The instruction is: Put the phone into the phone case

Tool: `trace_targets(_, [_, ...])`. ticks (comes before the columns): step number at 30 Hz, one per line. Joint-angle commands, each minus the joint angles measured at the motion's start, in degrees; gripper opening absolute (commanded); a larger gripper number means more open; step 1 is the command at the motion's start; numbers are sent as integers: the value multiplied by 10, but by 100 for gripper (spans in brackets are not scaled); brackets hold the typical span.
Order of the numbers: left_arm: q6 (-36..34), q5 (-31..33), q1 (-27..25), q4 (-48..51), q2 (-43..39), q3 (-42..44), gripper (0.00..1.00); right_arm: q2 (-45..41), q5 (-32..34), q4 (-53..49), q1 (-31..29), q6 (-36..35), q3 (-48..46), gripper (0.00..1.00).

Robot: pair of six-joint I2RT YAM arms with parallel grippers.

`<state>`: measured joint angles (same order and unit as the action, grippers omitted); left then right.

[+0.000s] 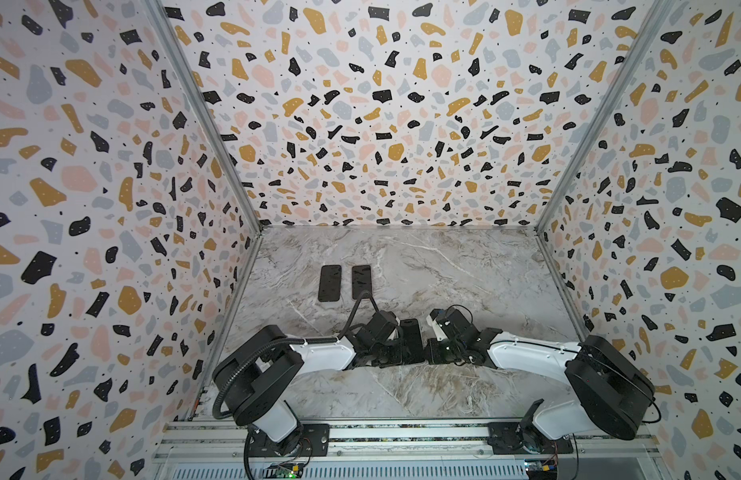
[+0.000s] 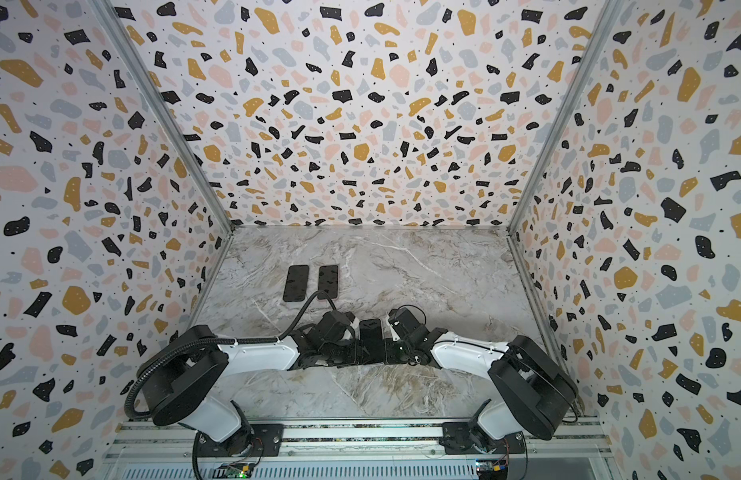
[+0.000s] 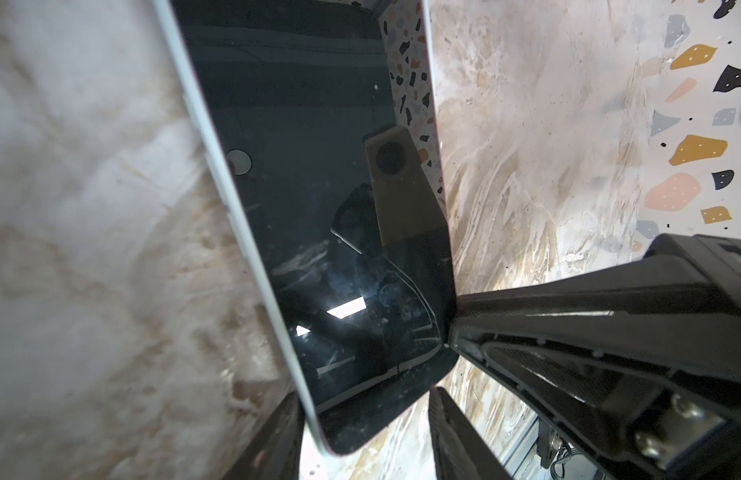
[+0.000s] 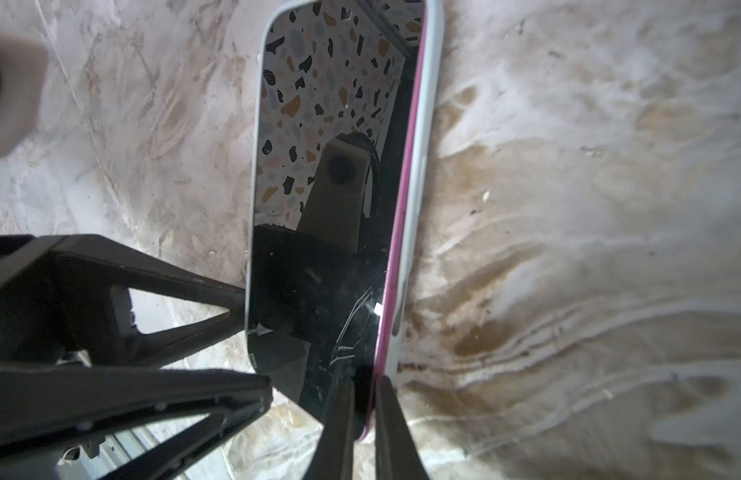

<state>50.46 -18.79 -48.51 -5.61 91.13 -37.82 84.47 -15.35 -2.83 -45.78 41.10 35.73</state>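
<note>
Phone lies screen up near the front middle of the marble table, between the 2 grippers, partly seated in the pale case. At the far left of the table, a dark slab and a second dark slab lie flat side by side, just apart, well behind the arms. Both are phone-shaped, but I cannot tell whether they are phones or cases. A black cable from the left arm crosses the near end of the second one in both top views. Next comes the left gripper, low at the phone's left side. Its fingers stand roughly halfway apart and bracket the near left corner, 1 tip against the case's left rim and 1 at the near end. They clamp nothing that I can see. Along the left side only a thin pale rim shows beside the screen. Along the right side the phone's pink edge rides above the case wall. At the near right corner the right gripper has its 2 fingers almost together, pinching that pink edge.
</note>
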Motion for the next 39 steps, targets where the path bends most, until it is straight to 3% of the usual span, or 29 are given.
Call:
trace_targets(1, [-2, 0, -18, -8, 44, 24, 51, 65, -126, 15, -62, 6, -29, 10])
trace_targets(32, [21, -9, -22, -36, 56, 26, 48, 130, -157, 83, -94, 50, -53, 6])
trace_targets(39, [8, 12, -17, -1, 33, 29, 48, 74, -121, 14, -55, 18, -40, 5])
